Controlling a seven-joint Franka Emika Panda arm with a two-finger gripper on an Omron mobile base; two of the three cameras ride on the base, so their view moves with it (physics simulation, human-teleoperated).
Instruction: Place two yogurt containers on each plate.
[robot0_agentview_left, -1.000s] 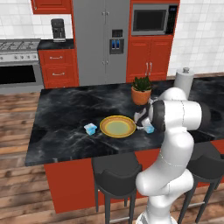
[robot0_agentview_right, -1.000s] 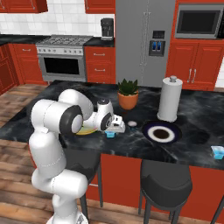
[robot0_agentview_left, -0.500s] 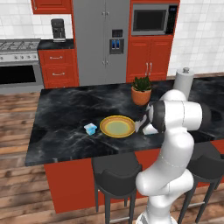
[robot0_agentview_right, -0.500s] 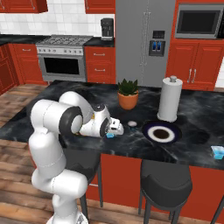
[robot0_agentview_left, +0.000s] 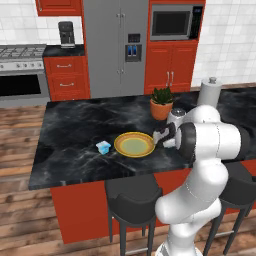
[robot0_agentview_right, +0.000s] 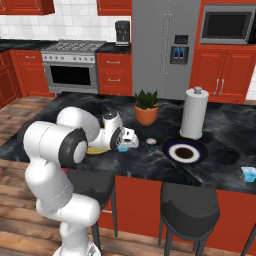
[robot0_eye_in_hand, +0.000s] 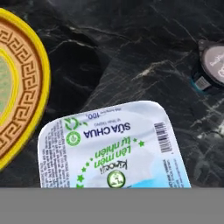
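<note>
What claw (robot0_agentview_right: 131, 143) holds (low): yogurt container (robot0_eye_in_hand: 114, 151).

Red cabinets (robot0_agentview_left: 170, 67), steel fridge (robot0_agentview_left: 117, 47), white tile wall (robot0_agentview_left: 227, 42) — wood floor (robot0_agentview_left: 15, 135), black stools (robot0_agentview_right: 187, 212).

Glossy black marble counter (robot0_eye_in_hand: 131, 52); yogurt container (robot0_eye_in_hand: 113, 148) lid prob. foil.

Evenly and brightly lit throughout, flat rendered light with no clear single source. Soft, faint shadows under the stools (robot0_agentview_left: 134, 201) and beneath the counter (robot0_agentview_left: 75, 130) overhang. Mild pale sheen across the black marble, no harsh glare. Both base views slightly soft and pixelated, edges of the arm jagged. Hand view sharp up close: print on the yogurt lid (robot0_eye_in_hand: 114, 148) legible, between the fingers; yellow plate rim (robot0_eye_in_hand: 27, 96) crisp. No visible bending at the edges.
</note>
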